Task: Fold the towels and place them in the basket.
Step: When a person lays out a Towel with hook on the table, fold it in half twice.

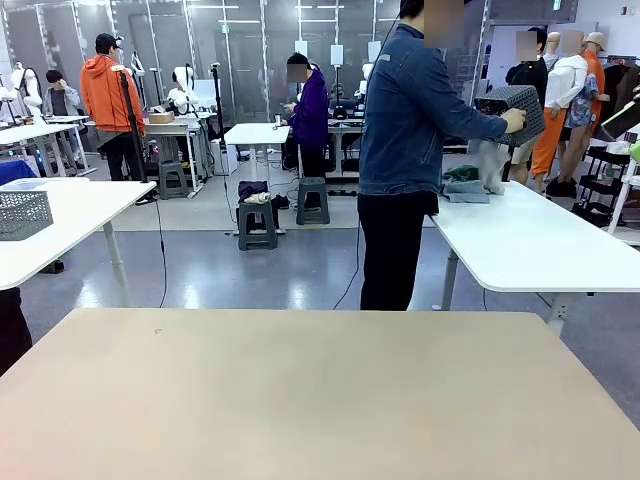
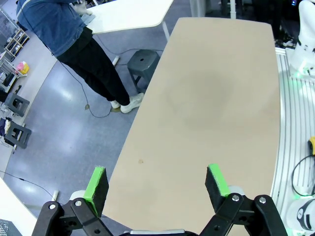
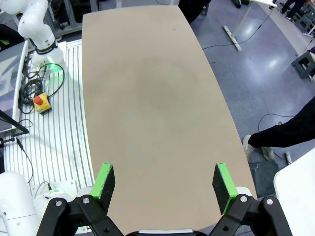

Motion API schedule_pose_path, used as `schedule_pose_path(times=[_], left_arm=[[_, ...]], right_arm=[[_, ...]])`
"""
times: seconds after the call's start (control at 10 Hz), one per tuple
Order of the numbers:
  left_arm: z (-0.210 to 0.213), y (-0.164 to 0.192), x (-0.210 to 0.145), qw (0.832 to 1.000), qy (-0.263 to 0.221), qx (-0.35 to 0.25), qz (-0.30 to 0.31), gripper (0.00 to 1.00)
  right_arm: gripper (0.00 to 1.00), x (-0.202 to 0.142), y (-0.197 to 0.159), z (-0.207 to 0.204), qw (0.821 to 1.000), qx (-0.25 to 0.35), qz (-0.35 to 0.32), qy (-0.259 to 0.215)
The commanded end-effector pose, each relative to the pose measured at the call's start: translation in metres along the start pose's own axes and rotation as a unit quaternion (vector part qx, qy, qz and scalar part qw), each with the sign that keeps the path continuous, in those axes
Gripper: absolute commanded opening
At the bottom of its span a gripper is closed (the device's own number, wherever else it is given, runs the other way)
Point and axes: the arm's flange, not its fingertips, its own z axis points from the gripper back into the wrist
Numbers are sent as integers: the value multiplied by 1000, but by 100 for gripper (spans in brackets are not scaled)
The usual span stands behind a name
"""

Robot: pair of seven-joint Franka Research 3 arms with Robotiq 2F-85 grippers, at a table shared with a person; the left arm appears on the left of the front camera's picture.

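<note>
Dark grey basket (image 1: 515,104) with open lattice walls, raised in a person's hand (image 1: 515,121) over the far corner of a white side table (image 1: 540,250). A small heap of cloths (image 1: 466,184), one of them green, lies on that corner. Left gripper (image 2: 156,171) and right gripper (image 3: 164,169) hang over the beige table (image 1: 320,400), jaws spread wide, well apart from the basket.

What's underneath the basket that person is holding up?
Below the basket, towels lie heaped on the white table, green and pale. Their count and folds are hidden in the heap.
</note>
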Motion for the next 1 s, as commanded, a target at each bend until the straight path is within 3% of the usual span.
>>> schedule_pose_path(times=[0.0,0.9], left_arm=[[-1,0,1,1000,-7,-3,-3,100],[-1,0,1,1000,-7,-3,-3,100]], right_arm=[[100,1,1,0,1000,1,4,-6],[100,1,1,0,1000,1,4,-6]])
